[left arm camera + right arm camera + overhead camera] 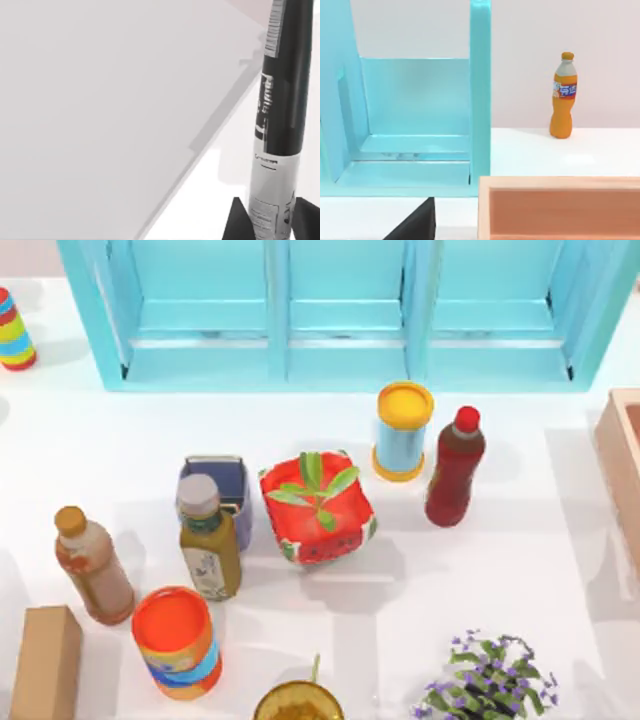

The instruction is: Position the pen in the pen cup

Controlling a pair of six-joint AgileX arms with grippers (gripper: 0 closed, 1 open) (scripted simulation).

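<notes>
My left gripper (270,226) is clamped on the pen (281,100). Two dark fingers (237,223) press against the barrel's lower end, one on each side. The pen's long axis runs straight out from between those fingers and away from the wrist camera, leaning only slightly off the line of the gripper. The held end is the silver one, and the black end points outward. The barrel is a slim cylinder, silver-grey near the grip with small print on it, then glossy black with white lettering along its length and a barcode-like strip farther up. Behind it lies the white table (100,100), whose edge crosses the left wrist view on a slant.

In the top view the pen cup (213,462), a dark blue-grey square container, stands left of centre. It touches or nearly touches a green-labelled bottle (208,545) in front of it and sits just beside a red planter (350,530) with a leafy sprout.

My right gripper (415,225) faces the turquoise shelf (480,75), with a wooden box (560,207) near it and an orange bottle (563,95) farther off. Whether it is closed or released I cannot tell.
</notes>
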